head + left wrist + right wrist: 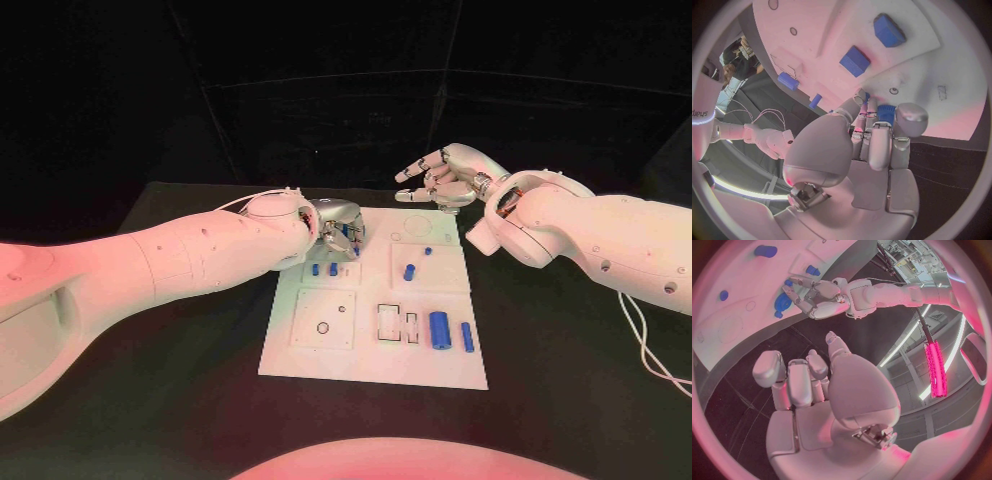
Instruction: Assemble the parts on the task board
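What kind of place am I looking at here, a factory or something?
More likely a robotics lab or test cell than a factory: a white task board with small blue parts lies on a black table inside a dark enclosure, and the left hand works over the board.

Right hand [820, 400] empty, fingers loosely curled above table; left hand [817, 297] touching white task board [748, 300] among blue parts [765, 250].

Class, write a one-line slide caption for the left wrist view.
Left hand pinches a blue part above the white task board.
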Controlling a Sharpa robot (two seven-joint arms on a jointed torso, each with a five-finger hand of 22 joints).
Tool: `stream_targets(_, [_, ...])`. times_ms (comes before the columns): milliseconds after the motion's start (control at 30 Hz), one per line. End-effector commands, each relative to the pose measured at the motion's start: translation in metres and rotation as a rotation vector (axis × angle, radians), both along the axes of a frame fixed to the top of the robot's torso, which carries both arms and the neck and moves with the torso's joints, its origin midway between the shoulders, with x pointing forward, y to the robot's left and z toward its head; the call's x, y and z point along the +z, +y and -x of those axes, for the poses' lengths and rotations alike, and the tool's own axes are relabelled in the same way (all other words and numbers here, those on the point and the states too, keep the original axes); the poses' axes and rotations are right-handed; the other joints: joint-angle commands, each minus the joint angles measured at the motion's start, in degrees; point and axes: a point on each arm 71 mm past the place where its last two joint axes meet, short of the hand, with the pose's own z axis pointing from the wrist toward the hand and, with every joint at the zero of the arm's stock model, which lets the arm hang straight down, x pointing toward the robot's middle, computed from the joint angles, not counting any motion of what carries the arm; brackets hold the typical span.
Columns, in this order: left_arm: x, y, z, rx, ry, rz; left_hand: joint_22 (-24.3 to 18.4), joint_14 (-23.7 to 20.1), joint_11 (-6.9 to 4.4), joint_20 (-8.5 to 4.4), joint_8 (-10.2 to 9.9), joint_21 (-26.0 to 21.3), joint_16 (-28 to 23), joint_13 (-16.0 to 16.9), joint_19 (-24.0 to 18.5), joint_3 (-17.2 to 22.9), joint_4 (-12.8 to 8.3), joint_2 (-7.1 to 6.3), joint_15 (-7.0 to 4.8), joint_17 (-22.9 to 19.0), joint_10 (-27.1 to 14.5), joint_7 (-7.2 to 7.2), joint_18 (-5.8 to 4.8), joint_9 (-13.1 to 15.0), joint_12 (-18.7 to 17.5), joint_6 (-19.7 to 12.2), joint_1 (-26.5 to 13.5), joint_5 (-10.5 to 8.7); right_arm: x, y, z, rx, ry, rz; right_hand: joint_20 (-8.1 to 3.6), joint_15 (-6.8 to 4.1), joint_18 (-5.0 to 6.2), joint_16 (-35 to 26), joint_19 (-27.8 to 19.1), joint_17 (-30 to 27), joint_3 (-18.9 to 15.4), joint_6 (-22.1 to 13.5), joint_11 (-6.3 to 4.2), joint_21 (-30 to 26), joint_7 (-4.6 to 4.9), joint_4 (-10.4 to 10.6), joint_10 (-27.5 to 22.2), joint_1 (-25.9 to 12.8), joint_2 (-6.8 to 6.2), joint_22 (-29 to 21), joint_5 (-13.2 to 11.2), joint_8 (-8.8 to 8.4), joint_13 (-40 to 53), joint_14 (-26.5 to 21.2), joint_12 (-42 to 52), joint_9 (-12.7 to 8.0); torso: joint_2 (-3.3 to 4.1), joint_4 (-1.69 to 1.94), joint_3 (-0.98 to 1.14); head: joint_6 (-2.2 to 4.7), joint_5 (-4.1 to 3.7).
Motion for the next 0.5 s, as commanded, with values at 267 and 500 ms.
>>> stream_targets(267, [-0.008,0.003,0.003,-0.004,0.012,-0.01,0.4,1.4,0.32,-0.4,-1.2,0.4,0.3,-0.8,0.1,3.2,-1.2,0.82,-0.18,0.0,1.7,0.8,-0.79,-0.6,-2.5,1.1,0.3,-0.15,0.002,0.002,0.0,0.012,-0.003,-0.005,-0.11,-0.49,1.03,-0.3,-0.1,0.1,-0.3,-0.1,0.11,-0.3,0.04,0.0,-0.2,0.3,0.24,0.0,0.3,0.41,0.1,1.0,0.2,0.0,-0.02,0.12,-0.04,-0.03,-0.22])
stream_targets(500, [0.002,0.007,0.005,-0.003,-0.045,0.064,0.8,1.5,0.4,-0.32,-1.7,0.7,0.5,-0.9,0.2,4.6,-1.6,0.61,-0.11,0.0,2.4,0.94,-0.84,-0.9,-3.6,1.7,-0.2,-0.14,0.002,0.0,0.0,0.008,-0.004,-0.005,-0.11,-0.49,1.03,-0.3,-0.1,0.1,-0.3,-0.1,0.11,-0.3,0.04,0.0,-0.2,0.3,0.24,0.0,0.3,0.41,0.1,1.0,0.2,0.0,-0.04,0.09,-0.03,0.11,-0.16])
